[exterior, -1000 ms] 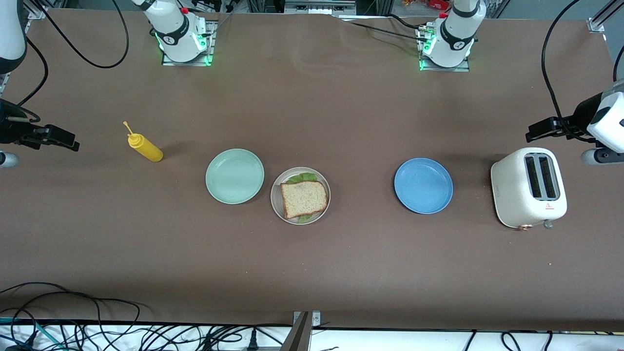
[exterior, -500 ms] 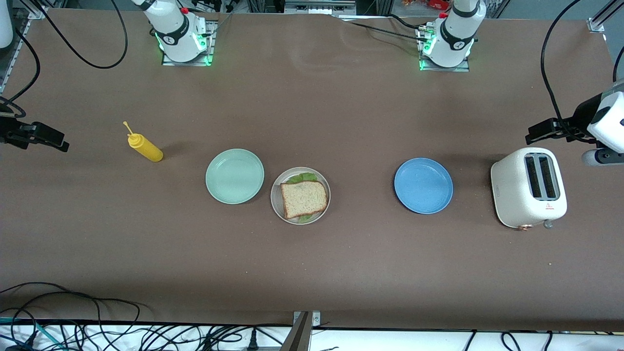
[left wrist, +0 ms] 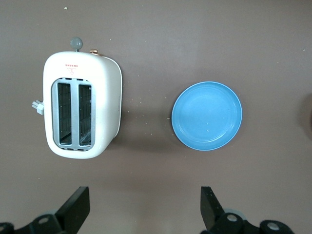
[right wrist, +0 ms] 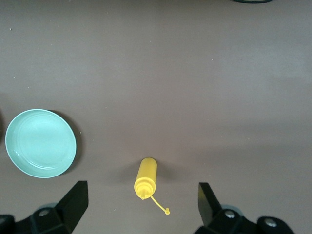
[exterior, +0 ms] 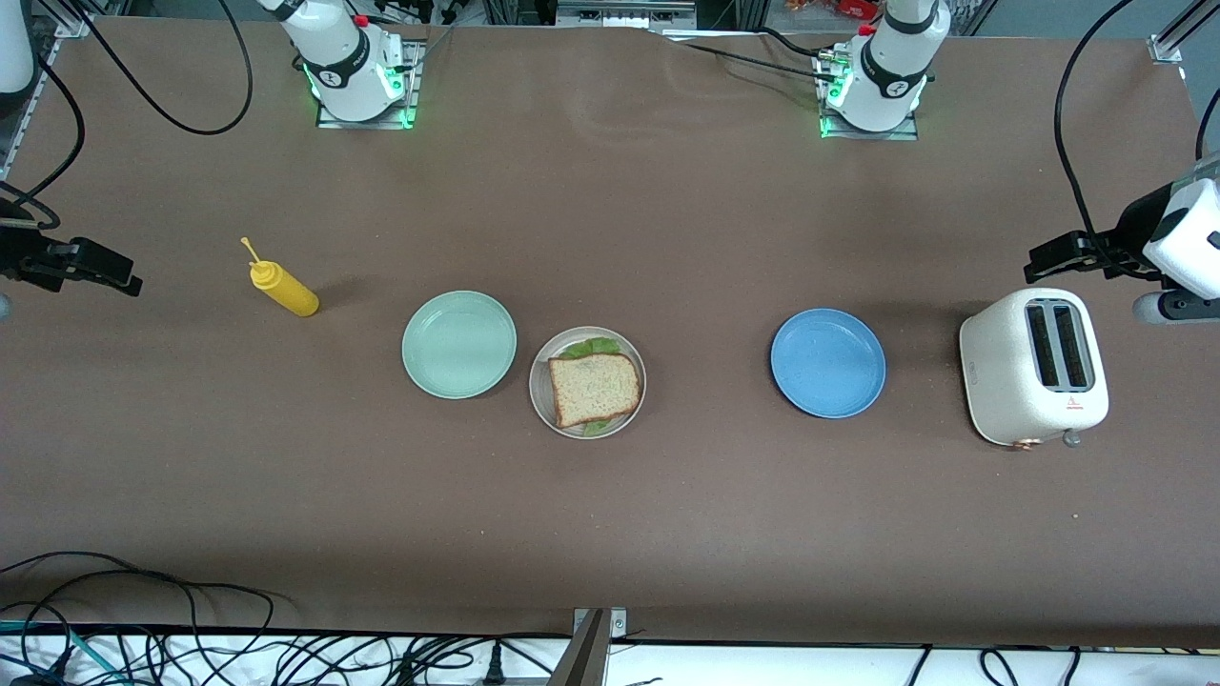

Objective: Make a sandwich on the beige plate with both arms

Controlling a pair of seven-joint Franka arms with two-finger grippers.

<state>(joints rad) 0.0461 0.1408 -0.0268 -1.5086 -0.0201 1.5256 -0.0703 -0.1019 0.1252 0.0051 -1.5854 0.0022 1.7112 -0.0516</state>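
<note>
Two grippers hang with jaws spread wide and empty: left gripper (left wrist: 141, 207) up over the table (exterior: 667, 238) at the left arm's end by the toaster (exterior: 1034, 367), right gripper (right wrist: 141, 204) over the right arm's end near the mustard bottle (exterior: 284, 288). Sandwich (exterior: 594, 387) sits on the beige plate (exterior: 539, 391), between the mint plate (exterior: 458, 344) and blue plate (exterior: 827, 362), just beside the mint one.

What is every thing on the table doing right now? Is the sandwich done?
sandwich: put together, lettuce between bread slices.
beige plate: holding the sandwich.
mint-green plate: empty.
blue plate: empty.
toaster: upright, both slots empty.
yellow squeeze bottle: standing, cap flipped open.
left gripper: open, holding nothing, above the table beside the toaster.
right gripper: open, holding nothing, above the squeeze bottle.
</note>
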